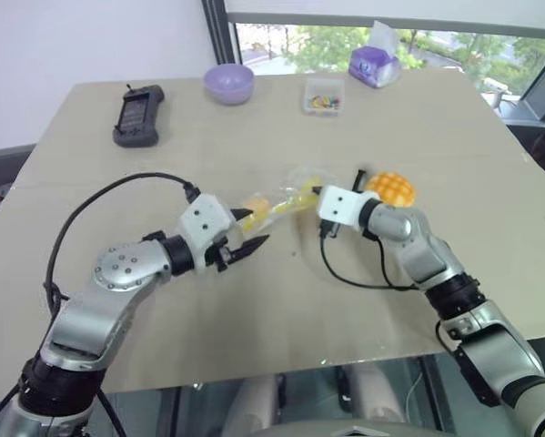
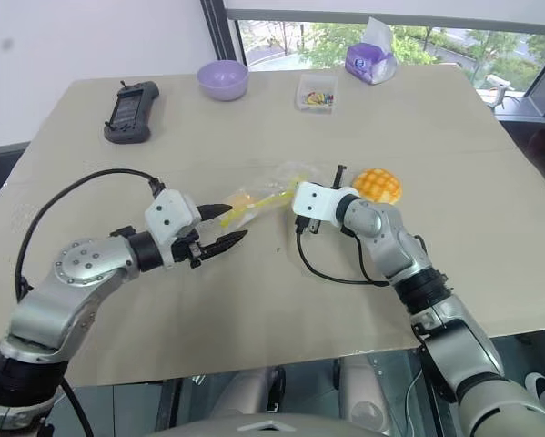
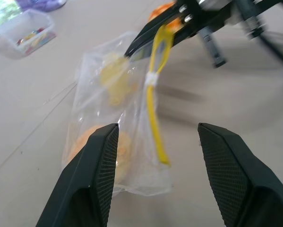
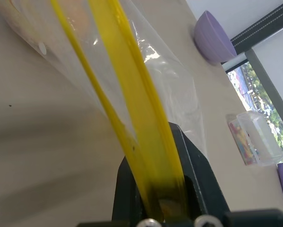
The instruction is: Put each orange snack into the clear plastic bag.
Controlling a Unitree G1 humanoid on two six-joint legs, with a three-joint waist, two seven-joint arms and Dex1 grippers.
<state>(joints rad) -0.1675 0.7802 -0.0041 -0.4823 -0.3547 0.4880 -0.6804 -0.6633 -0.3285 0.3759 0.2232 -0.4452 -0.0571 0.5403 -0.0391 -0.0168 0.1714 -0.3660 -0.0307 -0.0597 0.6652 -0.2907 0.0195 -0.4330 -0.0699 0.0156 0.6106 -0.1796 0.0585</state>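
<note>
Left eye view, items listed relative to the clear plastic bag, which lies near the middle of the beige table.
- Clear plastic bag: crinkled, with a yellow strip along its mouth; no writing readable on it.
- Small orange ball: inside the bag, at its end nearest the left gripper.
- Grid-topped orange bun: on the table just beyond the bag's mouth end, outside the bag, behind the right gripper.
- Right gripper: at the mouth end, fingers pressed together, pinching the yellow strip.
- Left gripper: at the bag's opposite end, fingers spread, holding nothing.
- Clear box of coloured sweets: well beyond the bag, toward the window.
- Purple bowl: beside that box.
- Purple tissue packet: at the far edge; print unreadable.
- Black handheld device: far corner; no label legible.
</note>
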